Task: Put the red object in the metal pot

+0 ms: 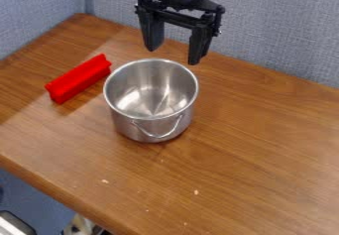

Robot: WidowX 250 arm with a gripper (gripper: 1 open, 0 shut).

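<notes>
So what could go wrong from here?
The red block lies right beside the metal pot, so the open gripper might bump the pot while reaching down for it. The block is also long compared with the pot's opening, so it could catch on the rim if lowered flat.

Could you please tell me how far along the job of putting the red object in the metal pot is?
Nothing looks done: the metal pot shows no red object inside. Nothing is in hand, as the gripper hangs open behind the pot. Left to do: grasp the red object, lying on the table beside the pot, and place it inside.
</notes>
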